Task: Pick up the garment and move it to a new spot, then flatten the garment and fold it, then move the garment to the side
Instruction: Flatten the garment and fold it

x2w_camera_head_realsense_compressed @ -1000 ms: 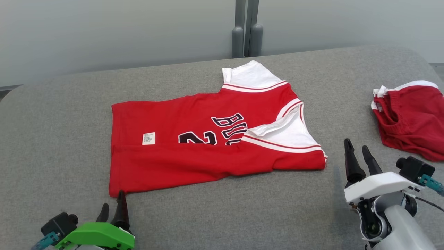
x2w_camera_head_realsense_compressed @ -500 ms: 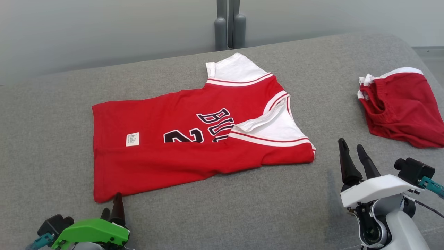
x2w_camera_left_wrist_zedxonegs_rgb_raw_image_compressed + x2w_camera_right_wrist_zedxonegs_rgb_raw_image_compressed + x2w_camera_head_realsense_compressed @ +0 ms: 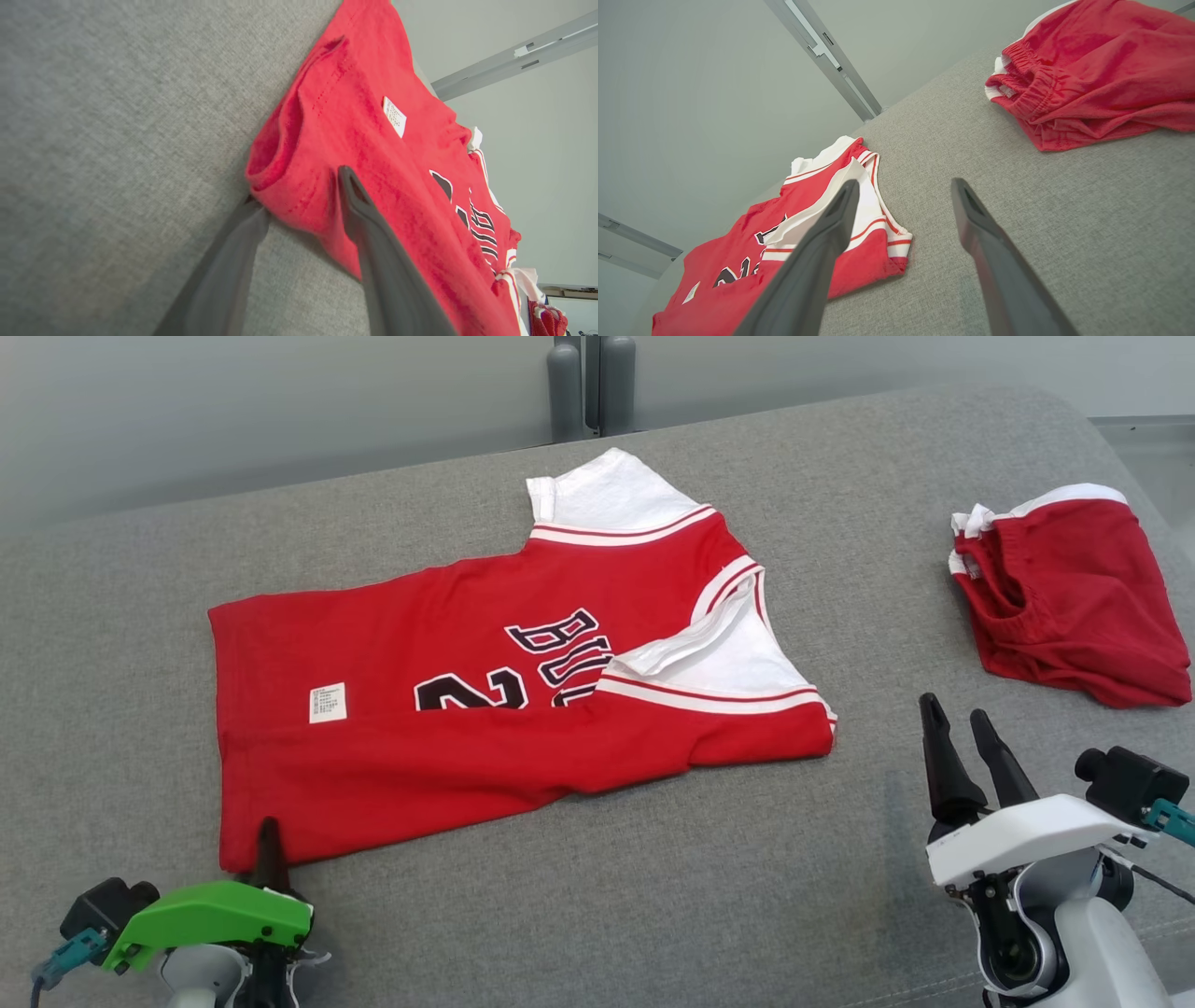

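When you look from the head, the jersey (image 3: 448, 709) lies mid-frame on the gray cushion (image 3: 653, 896), with the left gripper (image 3: 266, 849) at its lower-left corner. Your left wrist view adds spread fingers (image 3: 373, 233) straddling that hem. Your right wrist view shows the right gripper (image 3: 904, 183) spread above the cushion.

Black block letters "BU" (image 3: 560, 649) stand on the chest of the red jersey (image 3: 373, 644), well ahead and off to the right of the left gripper (image 3: 269, 845), and the word runs on under a folded white sleeve (image 3: 719, 663), so the rest can't be read. Right beside them, nearer that gripper, sits a big black "2" (image 3: 446, 693), partly cut off by the folded red cloth. Closer in, almost straight ahead of the gripper, there's a small white label (image 3: 327, 702) on the red cloth, with print too fine to read.
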### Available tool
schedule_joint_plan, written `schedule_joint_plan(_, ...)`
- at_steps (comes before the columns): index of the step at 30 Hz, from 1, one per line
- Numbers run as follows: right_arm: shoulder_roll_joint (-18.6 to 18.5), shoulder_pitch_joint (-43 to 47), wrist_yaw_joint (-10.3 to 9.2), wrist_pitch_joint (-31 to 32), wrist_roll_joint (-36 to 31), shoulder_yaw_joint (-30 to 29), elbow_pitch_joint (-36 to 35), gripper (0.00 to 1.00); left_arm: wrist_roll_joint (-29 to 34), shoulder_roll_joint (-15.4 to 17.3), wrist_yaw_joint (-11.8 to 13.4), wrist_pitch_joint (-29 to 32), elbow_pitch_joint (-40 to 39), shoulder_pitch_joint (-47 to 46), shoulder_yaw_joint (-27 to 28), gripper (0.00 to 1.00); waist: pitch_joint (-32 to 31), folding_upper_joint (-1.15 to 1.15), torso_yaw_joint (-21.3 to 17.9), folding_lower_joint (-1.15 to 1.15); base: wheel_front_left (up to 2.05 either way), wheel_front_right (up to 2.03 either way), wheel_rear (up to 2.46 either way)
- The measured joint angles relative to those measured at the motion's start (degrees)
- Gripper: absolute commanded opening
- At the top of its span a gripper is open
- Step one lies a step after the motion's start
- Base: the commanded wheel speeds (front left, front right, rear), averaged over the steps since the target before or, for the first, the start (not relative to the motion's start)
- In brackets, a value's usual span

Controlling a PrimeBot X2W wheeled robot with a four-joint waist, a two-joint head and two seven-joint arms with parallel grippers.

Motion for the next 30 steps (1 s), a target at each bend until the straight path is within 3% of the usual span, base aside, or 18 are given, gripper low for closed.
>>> schedule_joint_plan(1,0.0,0.1,0.00,0.2,0.1,0.1,-0.1,1.00,0.0,0.1,-0.2,-0.9,0.8,-0.6,0.2,0.07,0.0,0.00,0.1,0.00,0.00,0.00,0.00)
schedule_joint_plan(2,0.0,0.1,0.00,0.4,0.1,0.1,0.0,1.00,0.1,0.2,-0.5,-1.2,1.1,-0.8,0.3,0.00,0.1,0.00,0.1,0.00,0.00,0.00,0.00)
schedule_joint_plan(8,0.1,0.5,0.00,1.7,0.3,0.4,2.1,1.00,1.4,0.5,-1.9,-3.5,1.1,-1.5,-0.3,0.00,0.1,0.00,0.8,0.00,0.00,0.00,0.00)
schedule_joint_plan(16,0.1,0.3,0.00,3.5,-0.2,1.9,7.1,1.00,3.2,1.2,-1.8,-4.8,-0.8,-1.1,-1.5,0.00,0.3,0.00,2.3,0.00,0.00,0.00,0.00)
schedule_joint_plan(30,0.0,-11.1,0.01,5.4,2.5,7.6,24.8,1.00,4.0,0.7,-1.2,-4.3,-1.4,-0.7,-3.0,0.00,1.0,0.00,4.1,0.00,0.00,0.00,0.00)
